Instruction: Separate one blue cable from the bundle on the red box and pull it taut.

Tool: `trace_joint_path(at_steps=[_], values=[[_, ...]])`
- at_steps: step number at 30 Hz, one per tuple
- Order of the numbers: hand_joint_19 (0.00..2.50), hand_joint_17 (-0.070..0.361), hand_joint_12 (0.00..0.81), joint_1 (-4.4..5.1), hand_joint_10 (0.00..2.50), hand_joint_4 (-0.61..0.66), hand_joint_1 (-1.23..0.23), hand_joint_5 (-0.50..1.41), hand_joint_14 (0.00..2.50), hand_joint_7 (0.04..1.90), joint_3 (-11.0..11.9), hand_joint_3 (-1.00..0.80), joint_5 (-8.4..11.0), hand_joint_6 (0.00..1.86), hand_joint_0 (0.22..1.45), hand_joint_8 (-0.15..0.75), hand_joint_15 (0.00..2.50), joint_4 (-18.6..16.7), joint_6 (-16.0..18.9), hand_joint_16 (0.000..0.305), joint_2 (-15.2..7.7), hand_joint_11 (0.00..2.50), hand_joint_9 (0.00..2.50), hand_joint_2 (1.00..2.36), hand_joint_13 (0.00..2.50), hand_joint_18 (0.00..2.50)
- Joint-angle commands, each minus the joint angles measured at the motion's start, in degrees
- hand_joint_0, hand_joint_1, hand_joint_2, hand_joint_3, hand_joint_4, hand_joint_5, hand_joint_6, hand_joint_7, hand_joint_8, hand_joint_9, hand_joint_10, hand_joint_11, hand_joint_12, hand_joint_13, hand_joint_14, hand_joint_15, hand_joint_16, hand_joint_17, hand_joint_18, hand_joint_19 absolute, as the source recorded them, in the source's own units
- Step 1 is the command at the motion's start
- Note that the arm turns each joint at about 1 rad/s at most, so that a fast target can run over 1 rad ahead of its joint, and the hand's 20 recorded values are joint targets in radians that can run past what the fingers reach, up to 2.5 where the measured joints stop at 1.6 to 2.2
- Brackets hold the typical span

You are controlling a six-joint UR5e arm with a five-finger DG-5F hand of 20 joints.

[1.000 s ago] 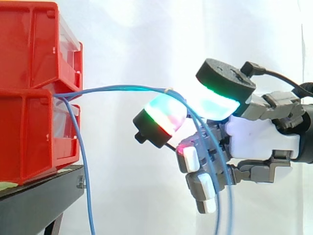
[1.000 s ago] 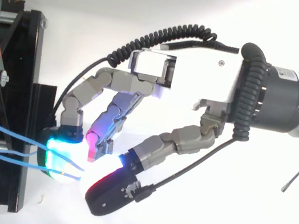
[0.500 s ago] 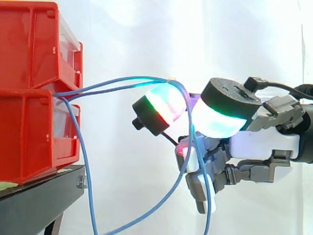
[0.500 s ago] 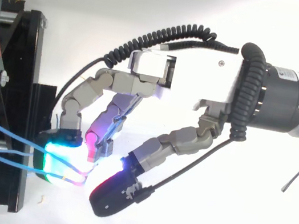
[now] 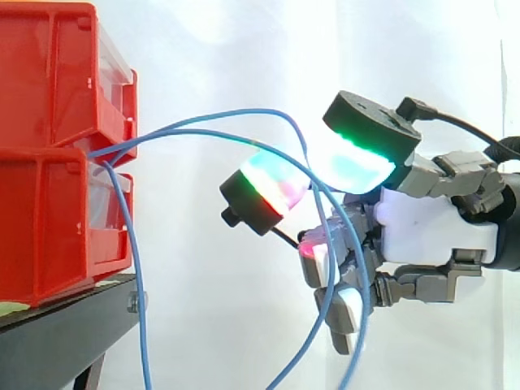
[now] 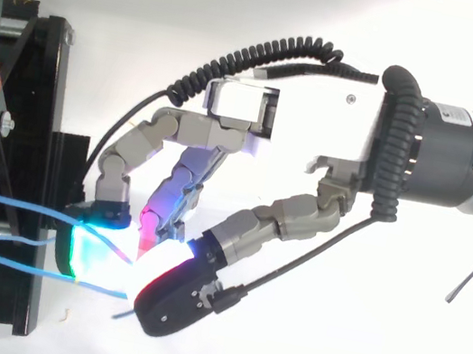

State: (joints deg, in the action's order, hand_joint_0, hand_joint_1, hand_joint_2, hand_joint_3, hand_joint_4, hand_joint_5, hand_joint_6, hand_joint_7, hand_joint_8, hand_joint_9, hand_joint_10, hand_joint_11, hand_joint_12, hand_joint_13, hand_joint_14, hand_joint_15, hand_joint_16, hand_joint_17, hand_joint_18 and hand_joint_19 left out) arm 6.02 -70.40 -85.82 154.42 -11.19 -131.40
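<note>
Hand (image 5: 439, 227) stands to the right of the red bins (image 5: 57, 81) in the side view, well apart from them and about at the height of the lower bin. It is closed in a pinch - two of its fingertips (image 5: 268, 183), glowing cyan, green and red, are brought together. The blue cables (image 5: 256, 111) pass between these two pads. The other fingers are curled below the pads, and one of them glows magenta at its tip. In the top view the hand (image 6: 298, 142) reaches toward the bins from the side away from them. There its two pinching pads meet just off the edge of the black stand (image 6: 38, 105) that carries the bins.

The cables come out at the seam where the upper bin sits on the lower one. Two strands rise from there in a loose arc away from the bins. They go over the pad nearer to the bins and drop between the pads, then hang down in front of the curled fingers. They are slack, not stretched. One more strand leaves the same seam and falls straight down close beside the lower bin, past the edge of the stand. Behind the bins and the hand hangs the white curtain (image 5: 244, 49).
</note>
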Motion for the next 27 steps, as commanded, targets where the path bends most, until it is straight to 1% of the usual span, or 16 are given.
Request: trace_joint_path(at_steps=[1,3,6,8,11,15,17,20,22,23,24,25,27], values=[[0.64,0.114,0.385,-0.13,0.02,-0.06,-0.49,-0.04,0.02,0.83,0.0,-0.5,-0.31,0.88,0.49,0.246,0.61,0.0,-0.4,0.051,0.0,0.46,1.11,1.0,1.13,1.0],[0.64,0.114,0.385,-0.22,0.02,-0.06,-0.5,-0.04,0.02,0.82,0.0,-0.5,-0.58,0.88,0.5,0.246,0.62,0.0,-0.7,0.051,0.0,0.46,1.11,1.0,1.13,1.0],[0.64,0.11,0.38,-0.3,0.02,-0.04,-0.57,-0.04,0.02,0.83,0.0,-0.5,-0.66,0.88,0.52,0.244,0.62,0.0,-0.9,0.049,0.0,0.45,1.1,1.0,1.13,0.99],[0.65,0.108,0.376,-0.3,0.02,-0.03,-0.67,-0.05,0.02,0.84,0.0,-0.5,-0.66,0.88,0.53,0.24,0.63,0.0,-1.0,0.048,0.0,0.46,1.09,1.0,1.12,0.98],[0.66,0.107,0.374,-0.3,0.02,-0.03,-0.75,-0.05,0.02,0.85,0.0,-0.5,-0.66,0.88,0.55,0.236,0.64,0.0,-1.2,0.048,0.0,0.48,1.06,1.0,1.11,0.97],[0.66,0.102,0.365,-0.74,0.02,-0.02,-0.85,-0.06,0.02,0.82,0.0,-0.48,-0.84,0.89,0.59,0.226,0.65,0.0,-1.2,0.045,-0.1,0.49,1.02,1.0,1.08,0.95],[0.65,0.1,0.362,-0.92,0.02,-0.02,-0.87,-0.07,0.03,0.81,0.0,-0.48,-1.28,0.89,0.61,0.224,0.63,0.0,-1.2,0.044,0.0,0.49,1.0,1.0,1.07,0.94],[0.65,0.099,0.359,-1.18,0.02,-0.01,-0.87,-0.07,0.03,0.79,0.0,-0.5,-1.81,0.9,0.61,0.222,0.63,0.0,-1.2,0.044,0.0,0.49,1.0,1.0,1.07,0.94],[0.65,0.101,0.362,-1.36,0.02,0.0,-0.82,-0.07,0.03,0.77,0.0,-0.5,-2.07,0.89,0.57,0.227,0.63,0.0,-1.1,0.045,0.0,0.49,1.01,1.0,1.08,0.95],[0.65,0.105,0.369,-1.62,0.02,0.0,-0.77,-0.06,0.02,0.77,0.0,-0.5,-2.25,0.89,0.54,0.237,0.63,0.0,-1.1,0.047,0.0,0.48,1.02,1.0,1.09,0.96],[0.64,0.106,0.372,-1.71,0.02,0.0,-0.77,-0.06,0.03,0.77,0.0,-0.5,-2.25,0.89,0.53,0.239,0.63,0.0,-1.1,0.047,0.0,0.47,1.02,1.0,1.09,0.96],[0.64,0.11,0.379,-2.06,0.02,0.0,-0.73,-0.06,0.02,0.78,0.4,-0.5,-2.42,0.89,0.51,0.246,0.62,0.3,-1.1,0.049,0.0,0.47,1.03,1.0,1.1,0.97],[0.64,0.113,0.386,-2.24,0.02,0.01,-0.7,-0.06,0.02,0.78,0.8,-0.5,-2.51,0.88,0.49,0.253,0.62,0.4,-1.1,0.05,0.0,0.47,1.04,1.0,1.1,0.98]])
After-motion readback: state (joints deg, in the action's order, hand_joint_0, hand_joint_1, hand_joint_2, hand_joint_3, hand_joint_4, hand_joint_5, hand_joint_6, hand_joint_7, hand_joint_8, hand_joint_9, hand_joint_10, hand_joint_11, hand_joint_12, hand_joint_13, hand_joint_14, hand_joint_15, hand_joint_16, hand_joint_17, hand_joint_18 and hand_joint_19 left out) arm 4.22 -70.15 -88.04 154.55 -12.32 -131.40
